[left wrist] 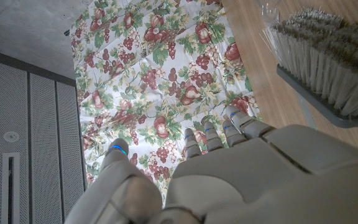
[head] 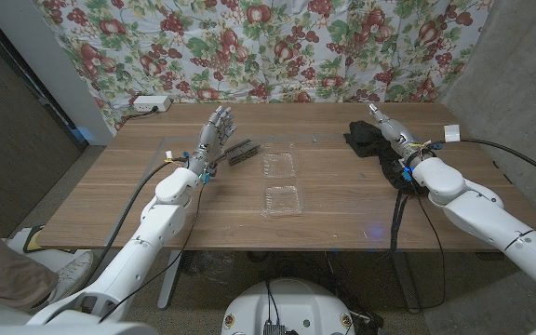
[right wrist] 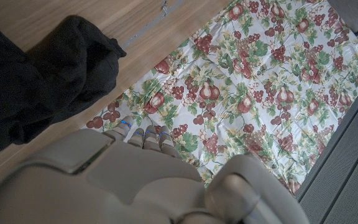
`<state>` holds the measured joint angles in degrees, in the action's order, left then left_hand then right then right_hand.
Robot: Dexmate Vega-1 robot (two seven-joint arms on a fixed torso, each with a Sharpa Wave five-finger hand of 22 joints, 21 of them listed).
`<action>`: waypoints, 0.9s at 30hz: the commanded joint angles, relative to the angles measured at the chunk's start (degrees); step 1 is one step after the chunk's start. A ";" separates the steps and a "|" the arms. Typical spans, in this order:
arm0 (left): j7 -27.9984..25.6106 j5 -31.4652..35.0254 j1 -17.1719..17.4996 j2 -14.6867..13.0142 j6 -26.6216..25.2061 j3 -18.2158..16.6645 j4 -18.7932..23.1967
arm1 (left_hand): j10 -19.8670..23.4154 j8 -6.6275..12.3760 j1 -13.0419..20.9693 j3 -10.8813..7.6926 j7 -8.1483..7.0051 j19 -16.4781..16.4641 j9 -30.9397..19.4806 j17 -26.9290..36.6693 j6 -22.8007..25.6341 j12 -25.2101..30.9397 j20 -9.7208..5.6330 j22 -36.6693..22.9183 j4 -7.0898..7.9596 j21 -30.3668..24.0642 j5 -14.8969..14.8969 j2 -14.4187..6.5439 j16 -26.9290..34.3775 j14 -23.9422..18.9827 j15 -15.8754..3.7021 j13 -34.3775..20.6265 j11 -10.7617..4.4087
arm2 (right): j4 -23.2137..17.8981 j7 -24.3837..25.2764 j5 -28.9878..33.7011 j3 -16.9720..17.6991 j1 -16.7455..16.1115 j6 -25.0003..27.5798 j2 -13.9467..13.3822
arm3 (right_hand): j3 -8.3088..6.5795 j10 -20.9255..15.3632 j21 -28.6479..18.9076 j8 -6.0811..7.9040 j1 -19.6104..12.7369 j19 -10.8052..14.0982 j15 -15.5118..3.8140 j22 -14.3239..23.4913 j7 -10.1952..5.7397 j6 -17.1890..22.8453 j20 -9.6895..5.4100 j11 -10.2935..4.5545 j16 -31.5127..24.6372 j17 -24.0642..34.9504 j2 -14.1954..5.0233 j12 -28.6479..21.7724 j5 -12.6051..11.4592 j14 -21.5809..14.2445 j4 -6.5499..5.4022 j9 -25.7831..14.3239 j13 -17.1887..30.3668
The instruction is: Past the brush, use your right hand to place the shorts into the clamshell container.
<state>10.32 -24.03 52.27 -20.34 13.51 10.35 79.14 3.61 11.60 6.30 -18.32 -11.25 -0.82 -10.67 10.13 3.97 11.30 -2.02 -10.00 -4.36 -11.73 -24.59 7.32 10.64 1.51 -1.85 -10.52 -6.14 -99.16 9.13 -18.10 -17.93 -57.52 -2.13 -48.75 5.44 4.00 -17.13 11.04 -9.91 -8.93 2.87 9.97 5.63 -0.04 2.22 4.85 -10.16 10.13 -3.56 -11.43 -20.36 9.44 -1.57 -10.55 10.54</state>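
The shorts (head: 363, 138), a dark crumpled heap, lie well right of the open clamshell (head: 281, 182) and far from the brush (head: 242, 152) on its other side. Risk, as I judge it: limp cloth may drape over the shallow clamshell rim or drag the light container. The right hand (head: 391, 133) is just beside the shorts, fingers extended and holding nothing. The left hand (head: 215, 132), beside the brush, is spread and empty.
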 commanded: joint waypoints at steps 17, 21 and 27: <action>-1.70 -0.11 1.98 -1.97 0.13 -0.01 2.76 | -0.12 -0.07 0.55 -0.11 0.25 0.04 -0.15 0.19 0.13 0.31 -1.06 -0.09 -0.53 0.18 -0.31 0.00 0.01 0.29 -4.28 -0.30 0.15 | -8.79 0.61 7.85 0.62 -1.77 9.79 -7.58 | -0.28 -0.28 0.68 0.52 -2.39 0.34 0.45 0.14 0.02 0.30 0.74 0.78 -0.30 0.15 -0.26 -0.41 -0.74 0.44 1.30 -0.08 0.12; -2.10 -0.03 2.45 -2.25 0.03 -0.06 3.40 | -0.12 -0.06 0.56 -0.09 0.25 0.00 -0.15 0.19 0.20 0.31 -1.07 -0.09 -0.56 0.18 -0.32 -0.02 0.01 0.30 -4.30 -0.30 0.20 | -9.65 0.86 9.11 0.54 -1.86 11.29 -8.23 | -0.48 -0.66 0.63 0.70 -3.13 1.16 0.40 0.14 -0.07 0.67 0.71 0.82 -0.43 0.14 -0.32 -0.60 -0.93 0.12 1.75 -0.09 0.12; -2.80 0.61 2.92 -2.84 -0.20 0.16 4.18 | -0.15 -0.06 0.59 -0.07 0.31 -0.02 -0.15 0.19 0.25 0.30 -1.04 -0.09 -0.62 0.21 -0.33 -0.05 0.04 0.26 -4.28 -0.30 0.06 | -11.55 0.86 11.64 0.05 -1.79 14.69 -9.69 | -0.73 -1.03 0.75 0.86 -3.85 1.55 0.03 0.14 -0.08 1.08 0.47 0.56 -0.50 0.13 -0.48 -0.77 -1.12 -0.13 2.17 -0.10 0.12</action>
<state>8.46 -24.01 54.38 -22.30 13.44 10.27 82.10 3.61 11.60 6.54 -18.40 -11.25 -0.82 -10.67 10.14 3.96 11.30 -2.01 -10.00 -4.77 -11.65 -24.58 7.08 10.64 1.51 -1.85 -10.51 -6.14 -107.43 9.61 -10.27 -17.67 -59.00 7.52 -55.78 4.65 3.33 -16.51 11.49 -13.23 -7.64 2.85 10.02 5.41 0.83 2.66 5.15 -10.43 10.14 -4.02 -11.71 -21.02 9.41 0.16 -10.54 10.53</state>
